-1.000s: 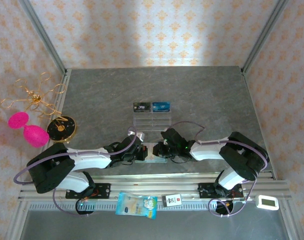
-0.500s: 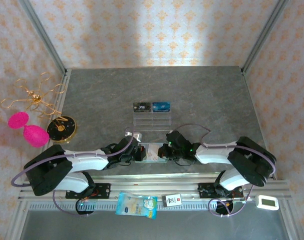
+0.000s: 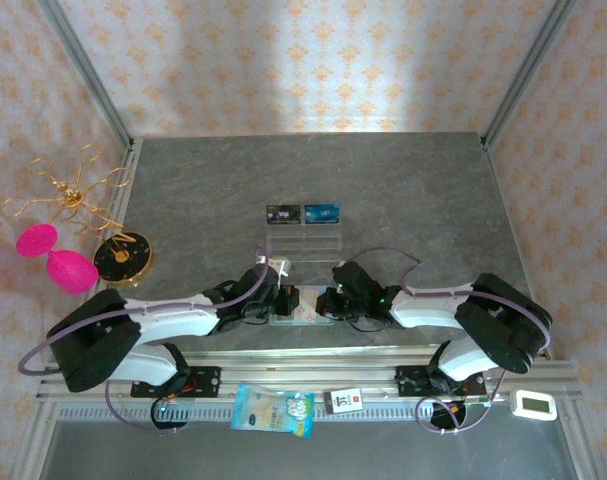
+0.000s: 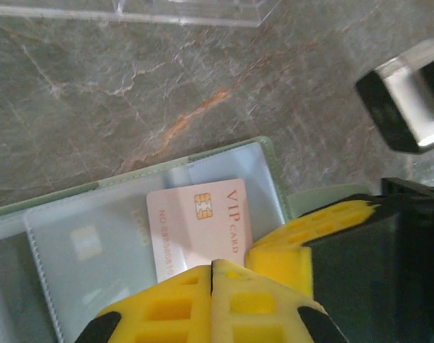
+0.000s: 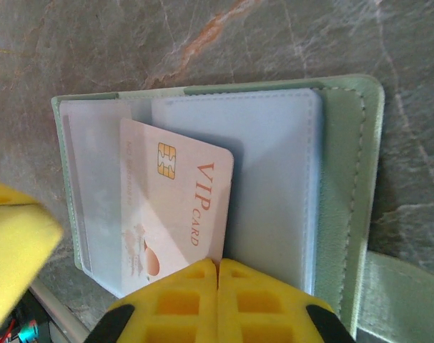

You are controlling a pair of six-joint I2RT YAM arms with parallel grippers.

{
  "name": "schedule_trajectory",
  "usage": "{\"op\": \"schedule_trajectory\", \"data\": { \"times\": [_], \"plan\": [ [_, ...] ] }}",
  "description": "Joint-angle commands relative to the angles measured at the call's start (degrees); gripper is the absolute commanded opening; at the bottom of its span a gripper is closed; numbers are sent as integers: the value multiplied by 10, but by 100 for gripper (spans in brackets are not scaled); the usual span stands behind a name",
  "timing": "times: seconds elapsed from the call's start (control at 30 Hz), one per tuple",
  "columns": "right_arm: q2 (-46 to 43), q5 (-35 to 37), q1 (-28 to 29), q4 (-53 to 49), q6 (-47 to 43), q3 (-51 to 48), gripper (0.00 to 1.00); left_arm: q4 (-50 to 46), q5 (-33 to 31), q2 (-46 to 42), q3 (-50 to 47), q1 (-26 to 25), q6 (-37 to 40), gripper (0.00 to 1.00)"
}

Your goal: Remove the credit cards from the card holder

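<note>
Right wrist view shows the job barely begun: a whitish VIP card (image 5: 177,207) sits askew, partly out of the open sage-green card holder (image 5: 342,179), no other card shows inside it, and the right gripper (image 5: 217,275) and left gripper (image 4: 211,275) are both clenched over it, grasping nothing I can see.

The left arm (image 3: 153,325) and right arm (image 3: 438,305) are 2 white-shelled arms with black joints and black bases, each trailed by a looping lilac cable (image 3: 383,252). The left gripper (image 4: 211,266) and right gripper (image 5: 218,264) have bright yellow fingers moulded with square recesses, backed in black.
</note>
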Motion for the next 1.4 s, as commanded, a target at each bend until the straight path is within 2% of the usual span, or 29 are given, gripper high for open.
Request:
{"op": "schedule_trajectory", "data": {
  "times": [0.0, 0.13, 0.2, 0.3, 0.37, 0.53, 0.77, 0.9, 0.93, 1.0, 1.1, 1.17, 1.27, 1.37],
  "plan": [
    [4, 11, -3, -12, -16, 2, 0, -13, -8, 35, 11, -6, 14, 0],
    [-6, 8, -3, 17, -7, -9, 19, -36, -15, 62, 21, -5, 19, 0],
    [-3, 3, -3, 27, -9, -8, 24, -33, -10, 67, 20, -4, 19, 0],
    [11, -4, -3, 36, -10, -3, 24, -26, -1, 72, 18, -4, 19, 0],
    [16, -6, -3, 39, -12, 2, 21, -24, 4, 74, 17, -3, 20, 0],
    [-21, 33, -4, -3, -17, -2, 0, -23, 1, 60, 8, 0, 16, 0],
    [-147, 82, -15, -100, -57, -26, 0, -8, 10, 60, 14, 2, 21, 0],
    [-227, 124, -18, -156, -104, 3, 0, -16, 2, 17, 32, 2, 22, 0],
    [-238, 139, -21, -176, -120, 22, 0, -22, -10, -7, 39, 2, 22, 5],
    [-252, 159, -33, -205, -150, 58, 0, -42, -42, -63, 46, 2, 22, 22],
    [-261, 166, -61, -210, -205, 106, 0, -76, -99, -147, 48, 5, 21, 48],
    [-254, 167, -77, -207, -256, 138, 0, -115, -126, -184, 51, 12, 21, 61],
    [-210, 152, -99, -230, -358, 208, 0, -166, -157, -227, 52, 21, 22, 79],
    [-159, 99, -106, -250, -466, 276, 0, -197, -176, -254, 53, 29, 14, 99]
  ]
}}
